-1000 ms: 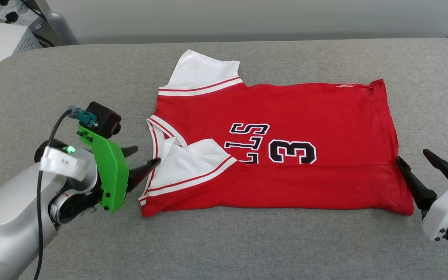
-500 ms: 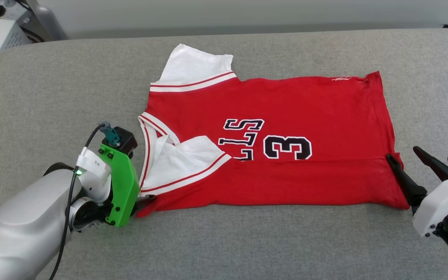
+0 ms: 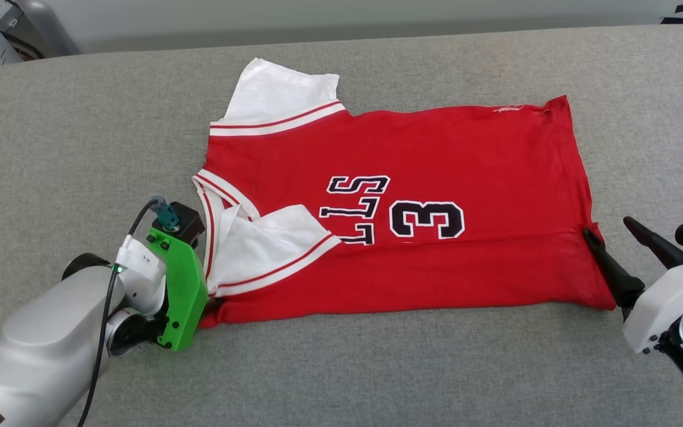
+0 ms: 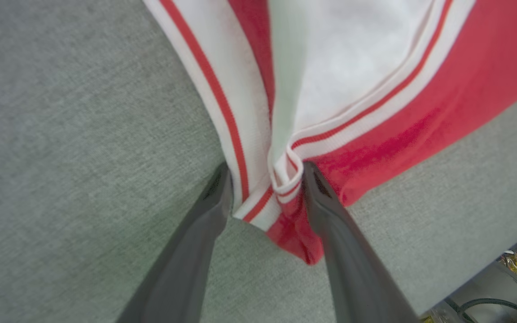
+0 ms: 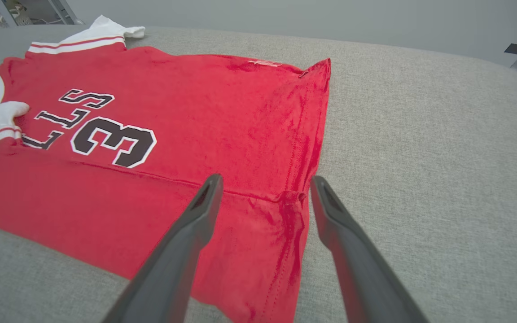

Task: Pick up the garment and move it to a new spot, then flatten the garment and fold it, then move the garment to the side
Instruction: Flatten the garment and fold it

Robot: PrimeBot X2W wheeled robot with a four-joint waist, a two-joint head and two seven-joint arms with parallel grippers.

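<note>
The left end effector (image 4: 265, 172) sits low at the garment's (image 3: 436, 148) near shoulder corner. Its jaws stand apart, astride the striped collar and sleeve trim. Both fingers touch cloth, which bunches slightly between them, but no firm pinch shows. The right end effector (image 5: 265, 179) is wide open and empty. Its tips are poised at the hem, one finger over the red cloth and the other over the bare desk (image 3: 80, 130), about where a crease meets the hem.

The garment lies flat and smooth in the middle of the desk, collar toward the robot's left and hem toward its right. From this I judge the moving and flattening done. Folding looks begun: the near long side is turned up over the front as a band, and the near sleeve (image 3: 270, 243) lies across the chest, covering part of the lettering. The far sleeve (image 3: 282, 95) is spread out beyond the body. What seems left is folding in that far side, any crosswise fold, and shifting the garment to the side.
</note>
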